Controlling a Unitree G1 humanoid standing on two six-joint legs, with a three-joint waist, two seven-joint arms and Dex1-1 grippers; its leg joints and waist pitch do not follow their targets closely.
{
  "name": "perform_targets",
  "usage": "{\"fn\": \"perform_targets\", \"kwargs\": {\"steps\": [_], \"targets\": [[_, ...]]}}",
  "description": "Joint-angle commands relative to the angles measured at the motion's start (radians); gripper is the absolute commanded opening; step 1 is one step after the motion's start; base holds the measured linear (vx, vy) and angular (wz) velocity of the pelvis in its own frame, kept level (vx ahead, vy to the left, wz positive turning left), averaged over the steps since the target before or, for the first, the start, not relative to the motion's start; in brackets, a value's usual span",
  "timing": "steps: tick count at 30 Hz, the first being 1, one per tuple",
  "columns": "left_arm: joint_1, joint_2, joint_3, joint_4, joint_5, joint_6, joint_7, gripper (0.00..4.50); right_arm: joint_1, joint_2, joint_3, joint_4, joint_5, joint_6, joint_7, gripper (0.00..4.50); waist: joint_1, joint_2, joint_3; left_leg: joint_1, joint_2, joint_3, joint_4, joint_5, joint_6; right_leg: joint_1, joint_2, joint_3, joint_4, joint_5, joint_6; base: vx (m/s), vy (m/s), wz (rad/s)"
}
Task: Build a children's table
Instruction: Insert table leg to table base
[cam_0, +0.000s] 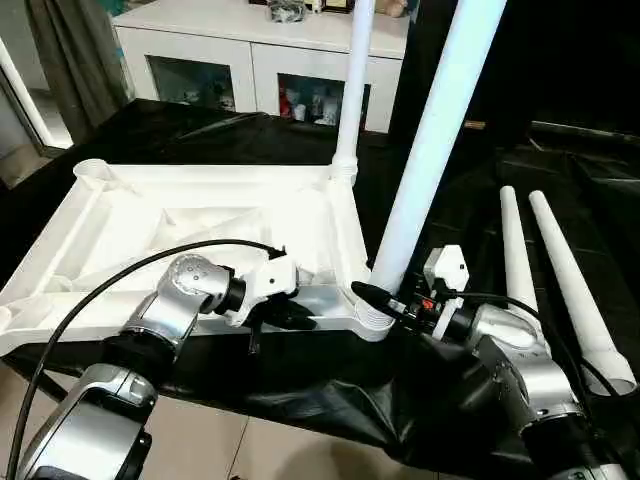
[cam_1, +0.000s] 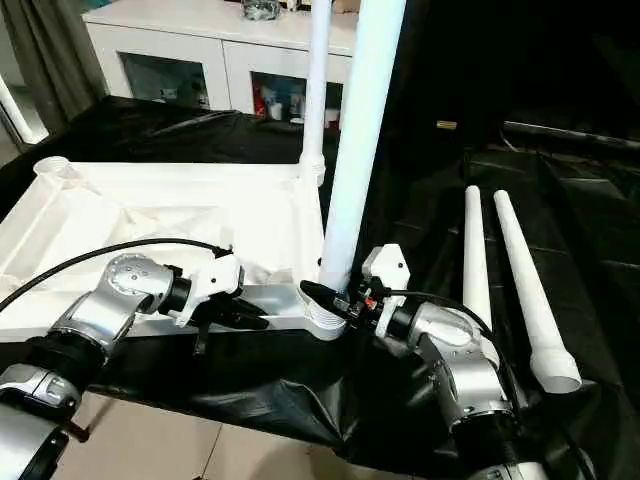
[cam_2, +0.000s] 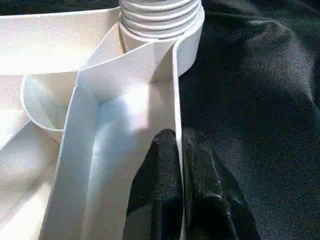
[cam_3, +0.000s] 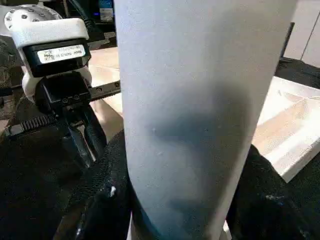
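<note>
- Black plastic sheeting (cam_0: 440, 400) covered the work surface, and a white cabinet with glass doors (cam_0: 250, 60) stood behind it, at 12 o'clock.
- On the sheeting lay the white plastic rectangular ribbed table top (cam_0: 140, 225), underside up. One long white tubular leg (cam_0: 354, 90) already stood in the far corner socket, at about 1 o'clock from the top's middle.
- The right gripper (cam_0: 385, 300) held a second white tubular leg (cam_0: 430, 140) near its threaded foot, its black fingers closed around the tube. This leg leaned a little and its foot sat at the near corner socket (cam_0: 372, 322), at about 4 o'clock of the top.
- The left gripper (cam_2: 180, 180) was pinched shut on the near rim of the top, just beside that socket, I think to keep it steady.
- Two more white tubular legs (cam_0: 560, 280) lay on the sheeting at 3 o'clock, well apart from the top.
- I judge that seating the second leg was the step in hand. The next move probably called for bringing the leg upright and turning it into the socket while the top was held.
</note>
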Motion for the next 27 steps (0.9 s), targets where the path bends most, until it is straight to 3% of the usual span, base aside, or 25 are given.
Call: {"fn": "perform_targets", "kwargs": {"steps": [1,3,4,5,6,7,8,9,10,11,12,13,14,15,16,17,18,19,20,21,22,23,24,25,27], "targets": [[-0.033,-0.021,0.008,-0.015,-0.025,-0.030,-0.007,0.00,0.027,-0.012,0.004,0.171,-0.105,0.047,-0.122,1.90,-0.007,0.010,-0.031,0.027,0.048,-0.041,-0.093,-0.550,-0.035,-0.001,-0.069,0.042,-0.109,-0.564,-0.150,0.000,0.000,0.00],[-0.049,-0.037,0.025,0.018,-0.017,0.008,0.058,0.00,-0.007,0.003,-0.019,0.253,-0.139,0.053,-0.252,1.90,-0.018,0.010,-0.025,0.037,0.044,-0.048,-0.089,-0.598,-0.046,-0.007,-0.069,0.028,-0.122,-0.673,-0.112,0.000,0.000,0.00],[-0.057,-0.045,0.033,0.036,-0.012,0.026,0.093,0.00,-0.019,0.010,-0.027,0.280,-0.149,0.056,-0.300,1.90,-0.027,0.010,-0.025,0.044,0.040,-0.054,-0.084,-0.622,-0.048,-0.006,-0.069,0.014,-0.134,-0.726,-0.079,0.000,0.000,0.00],[-0.072,-0.062,0.049,0.064,-0.009,0.062,0.155,0.00,-0.036,0.023,-0.041,0.315,-0.157,0.062,-0.369,1.90,-0.035,0.017,-0.025,0.042,0.043,-0.061,-0.091,-0.643,-0.051,0.003,-0.067,0.003,-0.136,-0.712,-0.067,0.000,0.000,0.00],[-0.077,-0.067,0.055,0.073,-0.008,0.072,0.175,0.00,-0.042,0.028,-0.046,0.325,-0.157,0.065,-0.388,1.90,-0.037,0.018,-0.026,0.035,0.044,-0.065,-0.095,-0.645,-0.053,0.010,-0.067,-0.002,-0.134,-0.699,-0.064,0.000,0.000,0.00],[-0.079,-0.069,0.056,0.076,-0.008,0.075,0.180,0.00,-0.043,0.029,-0.048,0.328,-0.157,0.067,-0.394,1.90,-0.042,0.030,-0.021,0.044,0.048,-0.071,-0.101,-0.697,-0.057,0.012,-0.065,-0.019,-0.141,-0.672,-0.064,0.000,0.000,0.00],[-0.090,-0.080,0.062,0.096,0.002,0.083,0.230,0.00,-0.056,0.042,-0.056,0.350,-0.157,0.071,-0.434,1.90,-0.049,0.032,-0.021,0.042,0.051,-0.078,-0.110,-0.738,-0.060,0.024,-0.063,-0.032,-0.141,-0.626,-0.066,0.000,0.000,0.00],[-0.100,-0.091,0.066,0.115,0.011,0.091,0.277,0.00,-0.071,0.054,-0.063,0.374,-0.161,0.074,-0.480,1.90,-0.047,0.038,-0.019,0.048,0.053,-0.079,-0.113,-0.765,-0.064,0.024,-0.062,-0.037,-0.141,-0.605,-0.071,0.000,0.000,0.00],[-0.110,-0.103,0.069,0.132,0.020,0.103,0.324,0.00,-0.087,0.068,-0.069,0.397,-0.164,0.079,-0.528,1.90,-0.056,0.038,-0.019,0.053,0.053,-0.077,-0.117,-0.790,-0.064,0.026,-0.060,-0.043,-0.140,-0.574,-0.079,0.000,0.000,0.00],[-0.135,-0.151,0.079,0.165,0.037,0.157,0.457,0.00,-0.135,0.106,-0.075,0.464,-0.170,0.080,-0.635,1.90,-0.060,0.041,-0.013,0.053,0.056,-0.076,-0.126,-0.814,-0.070,0.028,-0.058,-0.051,-0.139,-0.566,-0.080,0.000,0.000,0.00],[-0.137,-0.155,0.080,0.167,0.038,0.162,0.466,0.00,-0.138,0.108,-0.076,0.469,-0.171,0.080,-0.643,1.90,-0.062,0.040,-0.013,0.051,0.057,-0.073,-0.130,-0.828,-0.072,0.032,-0.053,-0.056,-0.134,-0.559,-0.078,0.000,0.000,0.00],[-0.150,-0.184,0.085,0.179,0.043,0.198,0.531,0.00,-0.166,0.130,-0.079,0.507,-0.169,0.076,-0.691,1.90,-0.055,0.046,-0.007,0.040,0.066,-0.062,-0.158,-0.867,-0.078,0.046,-0.038,-0.064,-0.107,-0.534,-0.080,-0.077,-0.007,0.05],[-0.161,-0.209,0.087,0.186,0.046,0.228,0.576,0.00,-0.189,0.147,-0.083,0.539,-0.168,0.079,-0.737,1.90,-0.018,0.058,-0.009,-0.026,0.094,-0.040,-0.236,-0.913,-0.089,0.112,-0.019,-0.038,0.050,-0.382,-0.104,-0.077,-0.007,0.05],[-0.172,-0.232,0.089,0.197,0.049,0.254,0.613,0.00,-0.213,0.162,-0.087,0.572,-0.167,0.079,-0.781,1.90,0.002,0.048,-0.022,-0.028,0.094,-0.021,-0.239,-0.882,-0.088,0.116,-0.021,-0.015,0.073,-0.279,-0.101,-0.072,-0.054,0.22],[-0.181,-0.249,0.088,0.205,0.054,0.271,0.640,0.00,-0.229,0.171,-0.090,0.594,-0.166,0.075,-0.811,1.90,-0.001,-0.014,-0.022,0.069,0.041,0.012,-0.152,-0.721,-0.089,-0.012,-0.038,0.036,-0.036,-0.511,-0.083,0.039,-0.113,0.15],[-0.189,-0.267,0.088,0.212,0.057,0.286,0.666,0.00,-0.245,0.182,-0.096,0.613,-0.163,0.072,-0.837,1.90,-0.004,-0.044,-0.009,0.152,-0.023,-0.012,0.093,-0.393,-0.024,-0.117,-0.133,0.028,-0.218,-1.055,-0.036,0.039,-0.113,0.15],[-0.198,-0.292,0.088,0.219,0.058,0.298,0.692,0.00,-0.265,0.195,-0.106,0.638,-0.157,0.072,-0.872,1.90,0.001,-0.040,-0.009,0.081,-0.018,-0.035,0.075,-0.251,0.019,-0.040,-0.166,0.064,-0.204,-1.094,-0.029,0.126,-0.043,-0.36],[-0.200,-0.297,0.088,0.220,0.058,0.300,0.697,0.00,-0.269,0.198,-0.109,0.643,-0.156,0.071,-0.879,1.89,0.030,-0.021,-0.027,-0.017,0.008,-0.073,-0.017,-0.135,0.014,0.077,-0.154,0.063,-0.123,-0.878,-0.039,0.074,0.030,-0.26],[-0.213,-0.331,0.087,0.227,0.058,0.313,0.730,0.00,-0.300,0.218,-0.127,0.680,-0.148,0.071,-0.925,1.89,0.025,-0.014,-0.031,0.023,0.030,-0.068,-0.074,-0.194,0.002,0.022,-0.068,0.035,-0.087,-0.540,-0.077,0.074,0.030,-0.26],[-0.214,-0.331,0.087,0.227,0.058,0.313,0.730,0.00,-0.300,0.218,-0.127,0.680,-0.148,0.071,-0.926,1.89,0.017,-0.006,-0.039,0.045,0.036,-0.063,-0.076,-0.252,-0.005,0.010,-0.054,0.033,-0.074,-0.422,-0.110,-0.007,-0.026,0.28],[-0.223,-0.350,0.091,0.235,0.055,0.329,0.754,0.00,-0.329,0.236,-0.148,0.719,-0.139,0.069,-0.960,1.89,0.016,0.007,-0.042,0.067,0.038,-0.048,-0.080,-0.330,-0.021,0.003,-0.055,0.037,-0.069,-0.258,-0.198,-0.028,-0.046,0.23],[-0.224,-0.352,0.091,0.233,0.054,0.335,0.758,0.00,-0.338,0.242,-0.161,0.730,-0.131,0.069,-0.970,1.89,-0.002,-0.002,-0.030,0.043,0.034,-0.047,-0.090,-0.411,-0.014,0.019,-0.052,0.034,-0.077,-0.327,-0.202,-0.028,-0.046,0.23],[-0.223,-0.352,0.092,0.230,0.054,0.339,0.757,0.00,-0.345,0.244,-0.165,0.736,-0.130,0.068,-0.975,1.89,-0.006,-0.006,-0.024,0.051,0.026,-0.050,-0.088,-0.503,-0.018,0.010,-0.051,0.025,-0.101,-0.529,-0.138,0.000,0.000,0.00],[-0.224,-0.353,0.092,0.228,0.054,0.344,0.759,0.00,-0.351,0.246,-0.168,0.744,-0.133,0.065,-0.979,1.89,-0.008,-0.008,-0.031,0.055,0.023,-0.052,-0.085,-0.511,-0.017,0.010,-0.057,0.026,-0.108,-0.571,-0.116,0.000,0.000,0.00],[-0.223,-0.349,0.091,0.228,0.058,0.348,0.764,0.00,-0.359,0.248,-0.170,0.756,-0.136,0.059,-0.984,1.89,-0.013,-0.006,-0.034,0.047,0.027,-0.059,-0.092,-0.499,-0.010,0.012,-0.061,0.026,-0.115,-0.587,-0.086,0.000,0.000,0.00]]}}
